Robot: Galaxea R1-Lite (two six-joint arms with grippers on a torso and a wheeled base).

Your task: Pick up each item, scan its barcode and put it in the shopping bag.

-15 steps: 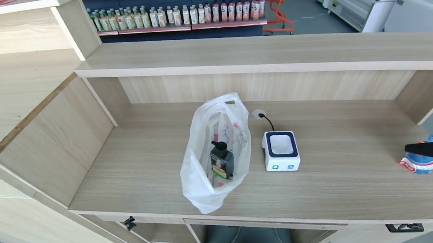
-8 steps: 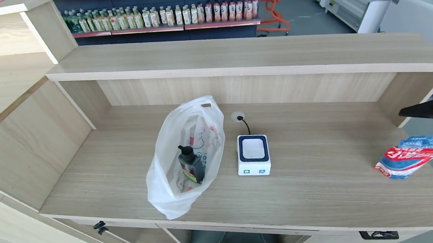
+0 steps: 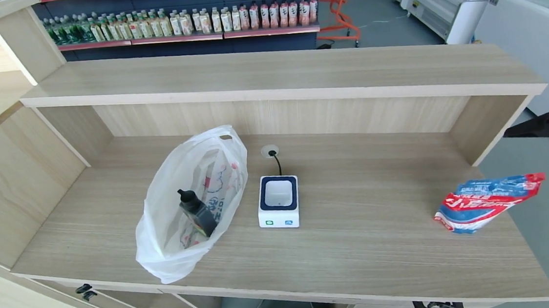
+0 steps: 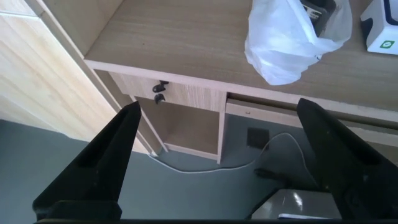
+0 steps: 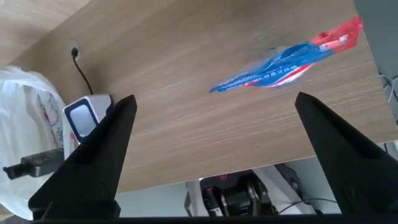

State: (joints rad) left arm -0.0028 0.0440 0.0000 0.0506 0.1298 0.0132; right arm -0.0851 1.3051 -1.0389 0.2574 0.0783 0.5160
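A white shopping bag point(image 3: 188, 207) lies open on the wooden counter point(image 3: 370, 244) with a black pump bottle point(image 3: 200, 214) inside. To its right sits the white barcode scanner point(image 3: 278, 201) with a dark-rimmed window. A red and blue pouch point(image 3: 487, 198) lies near the counter's right end. My right gripper point(image 3: 548, 148) hangs open beyond that end, above and to the right of the pouch, not touching it; its wrist view shows the pouch point(image 5: 289, 59), scanner point(image 5: 87, 115) and bag point(image 5: 25, 118) below. My left gripper point(image 4: 214, 168) is open in front of the counter, higher than its top.
A raised shelf point(image 3: 278, 75) runs along the counter's back, with side walls at both ends. The scanner's cable point(image 3: 275, 161) leads to a grommet behind it. Drawers and a loose cord point(image 4: 205, 163) sit under the counter's front edge.
The head camera has swung, so the whole scene shifted left. The right gripper, which hid part of the pouch, has moved sideways and now stands clear of it.
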